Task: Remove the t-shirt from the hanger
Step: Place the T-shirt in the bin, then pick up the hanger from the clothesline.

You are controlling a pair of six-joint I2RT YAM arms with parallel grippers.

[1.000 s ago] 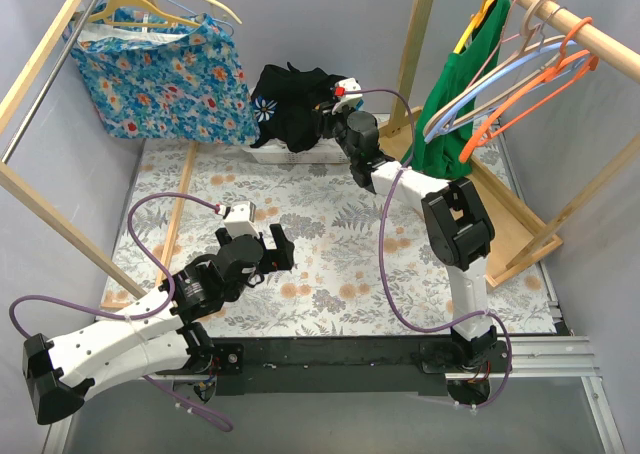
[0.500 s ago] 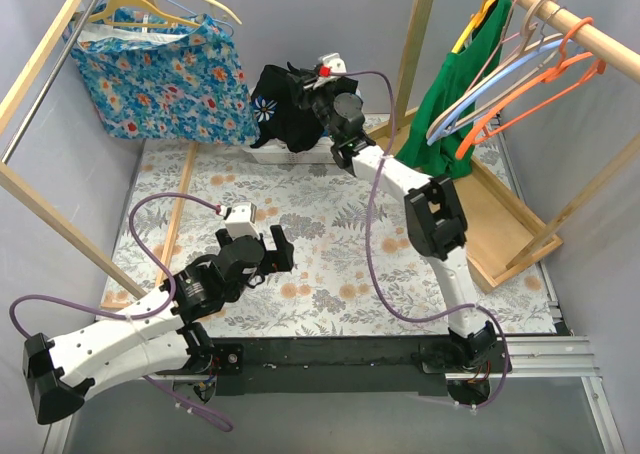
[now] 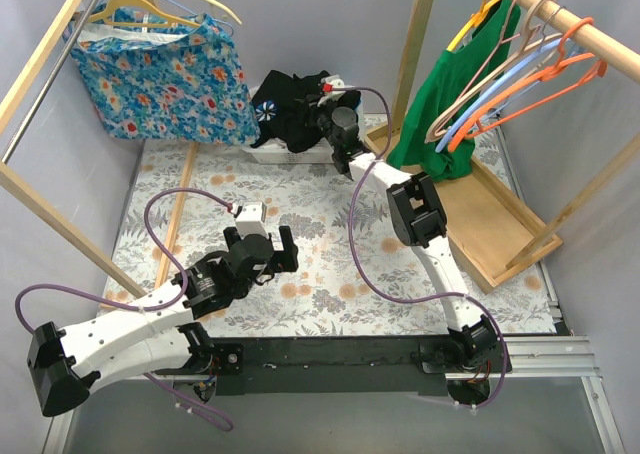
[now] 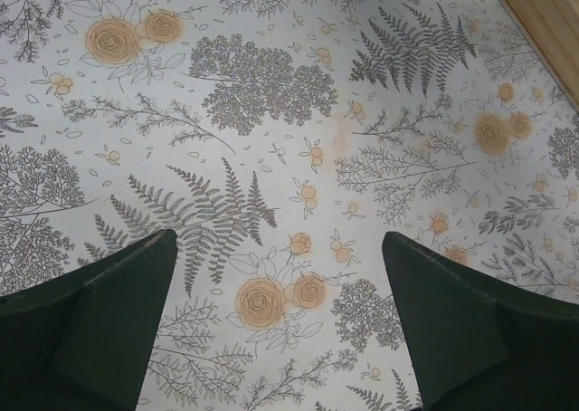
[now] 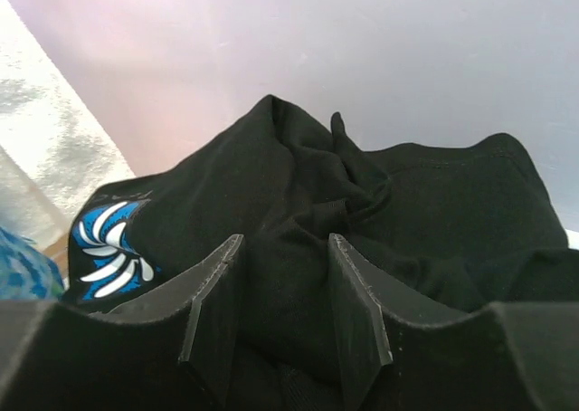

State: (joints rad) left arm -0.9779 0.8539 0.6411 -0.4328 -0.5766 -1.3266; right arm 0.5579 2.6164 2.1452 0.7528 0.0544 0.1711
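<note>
at the far desk (image 3: pixel 330 229) edge the black t-shirt (image 3: pixel 290 114) lies heaped on the white basket (image 3: pixel 265 157), straight ahead of the right tool (image 5: pixel 285 241), jaws half apart, hold unclear; left tool (image 4: pixel 276 239) spread wide, well apart.

We see two arms of one build: the left arm (image 3: pixel 120 329) and the right arm (image 3: pixel 445 274) both have smooth white shells for links and bulky black housings at the joints. A thin purple cable (image 3: pixel 352 236) trails along each arm in wide, loose loops. Both bases are bolted to a black rail (image 3: pixel 330 354). Each wrist carries a small white camera box (image 3: pixel 248 212), and the right one bears a red dot. Up close, the end effector fingers (image 4: pixel 99 329) are dark, flat-faced, angular wedges.
</note>
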